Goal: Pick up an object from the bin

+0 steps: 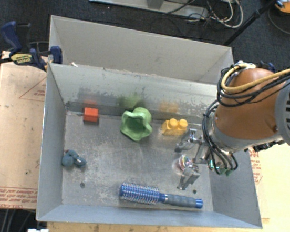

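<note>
far left of the pincer (187, 180), one small blue-grey toy (73, 159) sits alone on the floor of the grey bin (52, 138). also well left of the pincer but toward the back wall: one orange-red block (91, 114). closer in, left & back of the pincer: one crumpled green cup-like thing (136, 123). one blue hairbrush (160, 197) lies flat along the near wall, bristle head to the pincer's left, grey handle ending just in front of the pincer. one yellow toy (174, 126) sits near, behind & slightly left. at right, the pincer hangs low over a small clear round thing btwn yellow toy & brush handle. whether it's wide or narrow can't be told; nothing seen gripped. count: 6 things, 1 of each. progress, as judged: pick not yet made, all 6 lie on the floor; closing on one & lifting it out are left. clear round thing looks the nearest candidate.
</note>
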Available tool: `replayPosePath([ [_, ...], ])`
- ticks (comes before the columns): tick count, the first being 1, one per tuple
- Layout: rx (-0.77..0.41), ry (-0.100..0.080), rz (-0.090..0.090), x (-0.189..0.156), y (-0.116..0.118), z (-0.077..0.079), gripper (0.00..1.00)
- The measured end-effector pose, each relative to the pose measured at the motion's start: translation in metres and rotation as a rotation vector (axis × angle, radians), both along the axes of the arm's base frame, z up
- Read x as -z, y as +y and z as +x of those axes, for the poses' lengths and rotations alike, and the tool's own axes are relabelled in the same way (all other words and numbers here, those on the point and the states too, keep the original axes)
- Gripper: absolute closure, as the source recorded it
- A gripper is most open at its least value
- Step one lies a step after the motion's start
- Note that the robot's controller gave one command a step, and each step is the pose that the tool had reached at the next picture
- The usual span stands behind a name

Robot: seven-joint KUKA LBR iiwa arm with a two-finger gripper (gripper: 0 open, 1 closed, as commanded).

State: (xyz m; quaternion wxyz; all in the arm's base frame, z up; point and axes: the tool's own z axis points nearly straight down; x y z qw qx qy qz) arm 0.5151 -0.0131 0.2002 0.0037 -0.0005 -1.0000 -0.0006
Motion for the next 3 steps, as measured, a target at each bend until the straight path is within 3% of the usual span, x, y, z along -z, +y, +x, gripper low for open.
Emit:
replayPosePath([
  [1,-0.18,-0.017,0.0,0.115,-0.019,-0.025,0.0],
  [2,-0.181,-0.008,0.001,0.117,-0.019,-0.027,1.0],
  [3,-0.415,-0.015,-0.003,-0.008,-0.068,-0.009,1.0],
])
